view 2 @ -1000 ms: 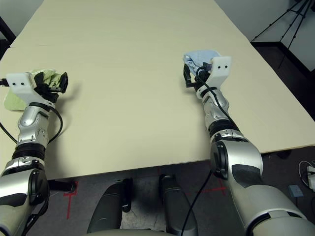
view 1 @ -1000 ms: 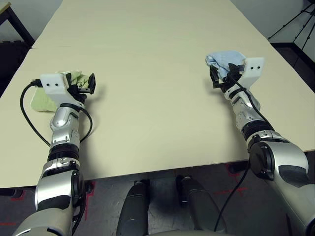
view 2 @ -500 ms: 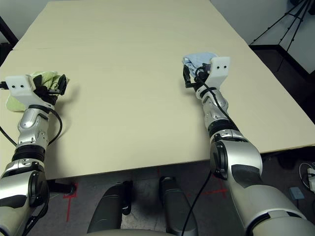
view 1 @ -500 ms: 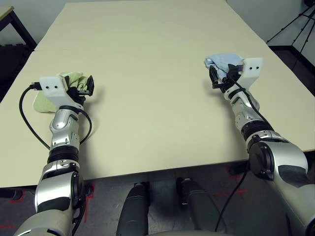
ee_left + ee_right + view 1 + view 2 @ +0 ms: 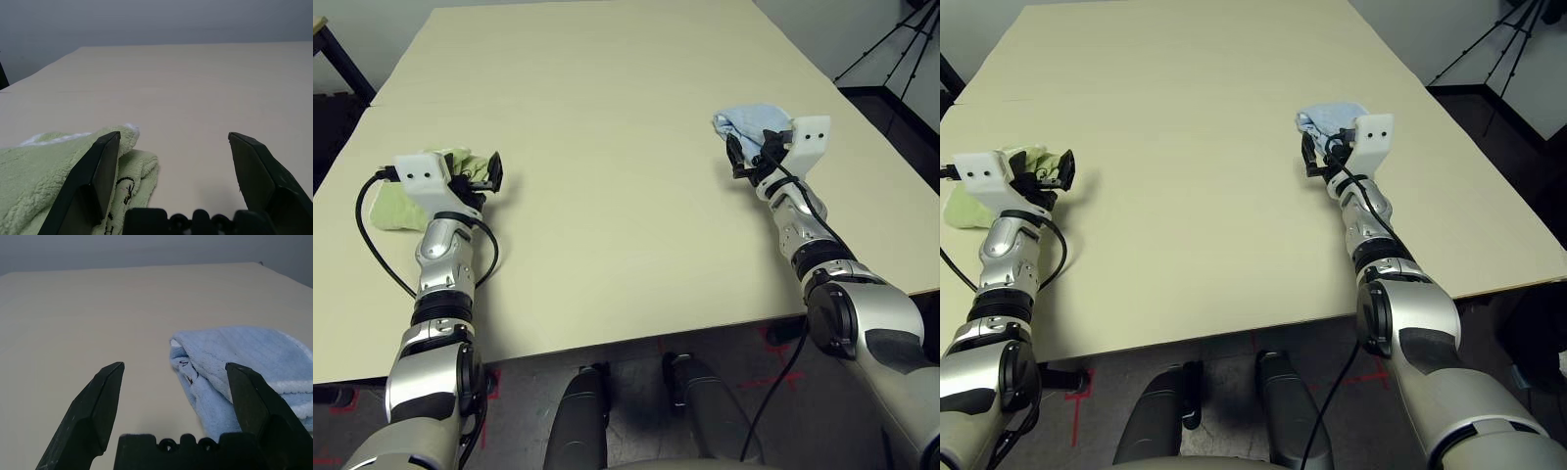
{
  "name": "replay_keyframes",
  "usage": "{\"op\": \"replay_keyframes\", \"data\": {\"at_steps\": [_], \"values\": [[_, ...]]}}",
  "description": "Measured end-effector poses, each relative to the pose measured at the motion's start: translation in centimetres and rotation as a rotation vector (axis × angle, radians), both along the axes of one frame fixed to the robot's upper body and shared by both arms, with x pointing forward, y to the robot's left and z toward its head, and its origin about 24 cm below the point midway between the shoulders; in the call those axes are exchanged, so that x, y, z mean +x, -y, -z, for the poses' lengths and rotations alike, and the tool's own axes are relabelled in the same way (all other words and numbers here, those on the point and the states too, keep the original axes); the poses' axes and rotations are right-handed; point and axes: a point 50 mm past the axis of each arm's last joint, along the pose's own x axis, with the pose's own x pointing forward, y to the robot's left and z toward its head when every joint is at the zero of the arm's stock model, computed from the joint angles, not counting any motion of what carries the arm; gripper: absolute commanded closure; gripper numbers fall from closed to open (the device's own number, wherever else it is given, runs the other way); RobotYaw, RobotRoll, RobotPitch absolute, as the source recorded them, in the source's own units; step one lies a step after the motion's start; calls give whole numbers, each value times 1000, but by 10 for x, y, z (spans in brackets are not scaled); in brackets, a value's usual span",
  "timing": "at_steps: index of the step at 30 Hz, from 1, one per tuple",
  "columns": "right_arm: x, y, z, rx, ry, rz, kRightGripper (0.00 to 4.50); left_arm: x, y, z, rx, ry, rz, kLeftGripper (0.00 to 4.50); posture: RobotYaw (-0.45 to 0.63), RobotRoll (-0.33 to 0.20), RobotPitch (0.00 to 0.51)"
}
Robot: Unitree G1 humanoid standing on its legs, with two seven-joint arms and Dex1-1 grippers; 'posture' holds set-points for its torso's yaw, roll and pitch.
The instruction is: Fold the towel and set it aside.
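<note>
The left pincer is seen with its two black fingers spread wide apart, nothing being gripped between them. Its left finger lies just against the edge of the towel, though whether contact is made cannot be told. The right pincer is likewise spread wide and holds nothing; its right finger stands in front of a blue cloth, which is bunched on the surface just beyond the fingertips.

The towel is found near the left edge of the surface, under and beside the left pincer. It is folded into a thick, soft bundle, lying flat. A white stitched edge is visible along its far side, and a dark printed logo is seen on a lower fold near the pincer's base. Its long axis cannot be judged with confidence, since much of it is hidden by the wrist.

The blue cloth is well apart from the towel, on the right side.
</note>
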Motion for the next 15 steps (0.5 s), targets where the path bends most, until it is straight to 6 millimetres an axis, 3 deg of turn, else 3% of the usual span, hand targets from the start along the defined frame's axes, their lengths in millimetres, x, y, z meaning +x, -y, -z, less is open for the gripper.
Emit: {"op": "replay_keyframes", "data": {"at_steps": [15], "values": [[2,-4,-2,1,-4,-10,0,0,0,0,0,2,-2,31,-53,0,119]]}}
